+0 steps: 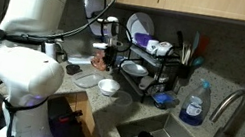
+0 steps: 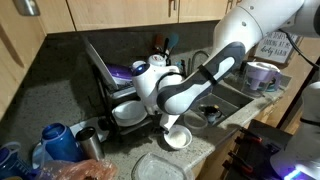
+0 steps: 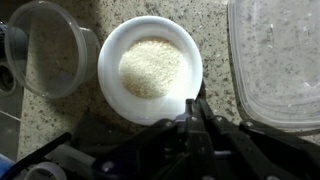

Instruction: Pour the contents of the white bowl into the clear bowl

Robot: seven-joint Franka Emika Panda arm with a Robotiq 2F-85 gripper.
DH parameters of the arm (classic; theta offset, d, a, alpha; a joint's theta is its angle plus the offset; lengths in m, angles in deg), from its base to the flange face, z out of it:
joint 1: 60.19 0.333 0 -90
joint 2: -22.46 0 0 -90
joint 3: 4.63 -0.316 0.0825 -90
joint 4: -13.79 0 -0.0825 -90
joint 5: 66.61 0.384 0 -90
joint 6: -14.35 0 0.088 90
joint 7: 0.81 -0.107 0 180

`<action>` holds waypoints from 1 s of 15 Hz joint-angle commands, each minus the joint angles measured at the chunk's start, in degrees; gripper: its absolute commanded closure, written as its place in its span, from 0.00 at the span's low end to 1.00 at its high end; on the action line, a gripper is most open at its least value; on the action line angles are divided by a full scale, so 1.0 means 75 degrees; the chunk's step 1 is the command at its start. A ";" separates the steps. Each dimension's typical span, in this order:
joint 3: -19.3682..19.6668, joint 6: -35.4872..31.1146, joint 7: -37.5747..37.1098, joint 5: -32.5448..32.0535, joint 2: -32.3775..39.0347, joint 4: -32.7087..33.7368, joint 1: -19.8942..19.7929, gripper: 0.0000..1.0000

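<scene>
The white bowl holds pale grains, with the gripper clamped on its rim. In the wrist view, the clear bowl and a clear tray flank it. An exterior view shows the dish rack behind it.

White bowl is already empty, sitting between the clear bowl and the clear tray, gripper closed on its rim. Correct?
No, the white bowl is not empty: the wrist view shows pale grains in it. The rest stands: it sits between the clear bowl and the clear tray, the gripper closed on its rim.
</scene>
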 commanded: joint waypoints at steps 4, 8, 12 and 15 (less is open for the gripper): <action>-0.0184 0.0211 0.0137 -0.0033 0.0422 0.0160 0.0008 0.60; -0.0135 0.0261 0.0102 -0.0005 0.0835 0.0268 0.0054 0.39; -0.0052 0.0310 0.0002 -0.0068 0.1187 0.0413 0.0139 0.43; 0.0050 0.0408 -0.0098 -0.0161 0.1384 0.0579 0.0224 0.46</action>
